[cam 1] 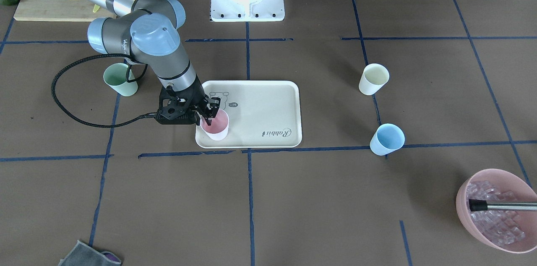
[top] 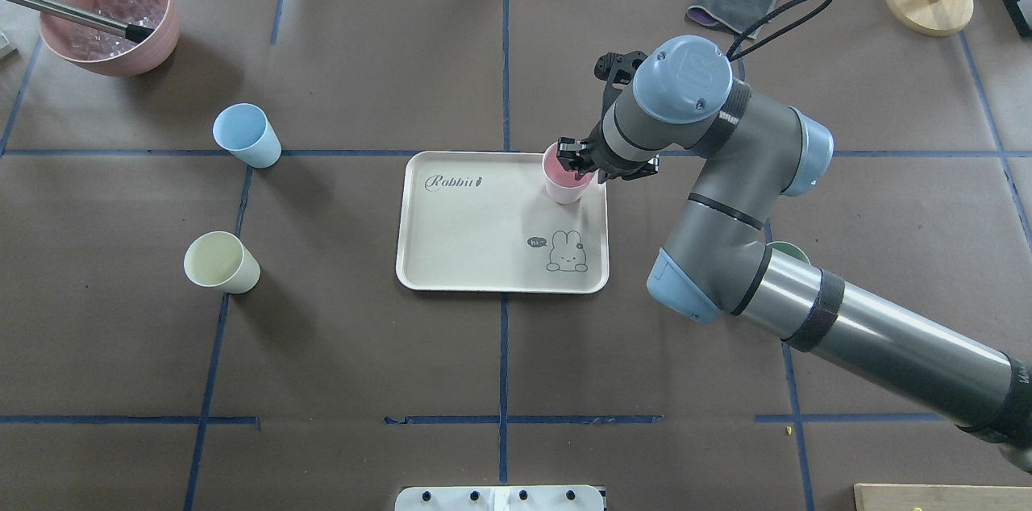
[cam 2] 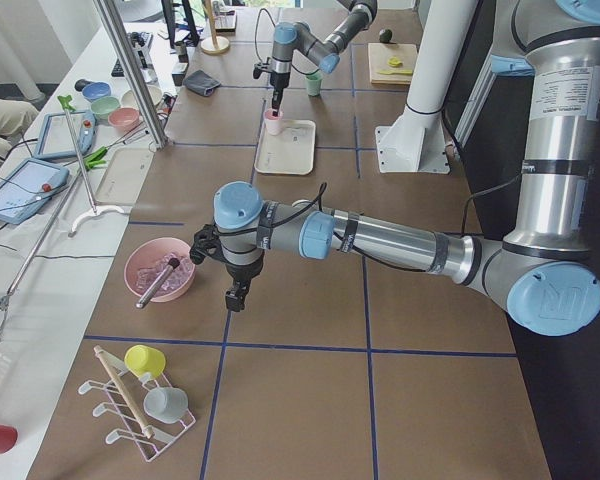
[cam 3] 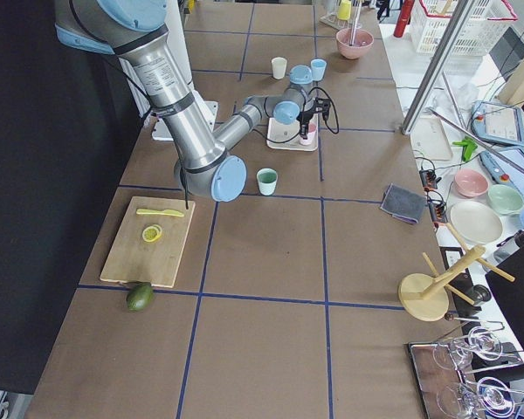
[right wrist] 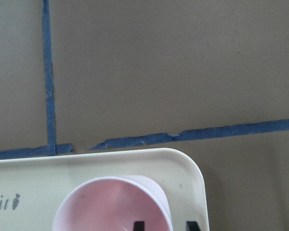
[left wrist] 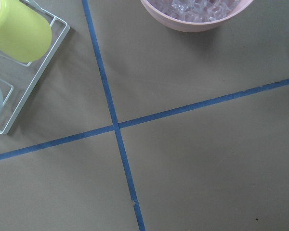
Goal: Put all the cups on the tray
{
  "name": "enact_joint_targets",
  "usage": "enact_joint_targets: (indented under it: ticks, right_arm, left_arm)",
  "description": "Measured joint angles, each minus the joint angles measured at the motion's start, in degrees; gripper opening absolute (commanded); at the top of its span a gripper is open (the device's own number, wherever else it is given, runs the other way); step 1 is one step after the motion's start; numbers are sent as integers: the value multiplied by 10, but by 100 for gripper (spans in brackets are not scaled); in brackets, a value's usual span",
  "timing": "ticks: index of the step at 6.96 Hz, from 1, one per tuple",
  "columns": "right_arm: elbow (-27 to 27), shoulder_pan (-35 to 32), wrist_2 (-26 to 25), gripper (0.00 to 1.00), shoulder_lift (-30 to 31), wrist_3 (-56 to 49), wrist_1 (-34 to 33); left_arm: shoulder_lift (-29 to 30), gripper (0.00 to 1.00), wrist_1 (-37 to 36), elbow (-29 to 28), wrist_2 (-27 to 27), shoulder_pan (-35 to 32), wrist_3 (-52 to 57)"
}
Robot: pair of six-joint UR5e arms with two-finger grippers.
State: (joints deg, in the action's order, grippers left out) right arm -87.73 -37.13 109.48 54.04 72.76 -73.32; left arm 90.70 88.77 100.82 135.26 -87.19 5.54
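Tray script: "Rabbit" on the tray (top: 484, 229), with a small carrot mark after the last letter.
Tray speech bubble: "hi~", beside the drawn animal (top: 568, 251).
Right wrist view: only "bit" and the carrot are in frame.
Joint caps: raised "UR" logo on the right arm (top: 709, 172) and left arm (cam 2: 400, 240).
Right arm side lettering: white, too small to read.

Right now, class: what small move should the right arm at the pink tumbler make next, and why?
Probably open the jaws of the right gripper fully. The pink plastic tumbler stands upright inside the corner of the cream rectangular tray, jaws astride its wall; whether they pinch it is unclear. Letting go frees it for the green tumbler, cream tumbler and blue tumbler, off the tray.
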Motion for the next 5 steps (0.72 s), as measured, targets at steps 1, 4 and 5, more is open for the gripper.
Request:
enact_joint_targets:
  ticks: [1, 4, 5]
  right_arm:
    - [-5, -8, 10, 99, 1, -4, -10]
    - [-72, -121, 125, 99, 21, -168, -144]
    - [-86, -166, 153, 99, 45, -261, -170]
  left_arm:
    - [0, 100, 0, 0, 0, 0, 0]
    - [21, 100, 3, 2, -1, 18, -66]
    - [37, 100, 15, 8, -2, 50, -136]
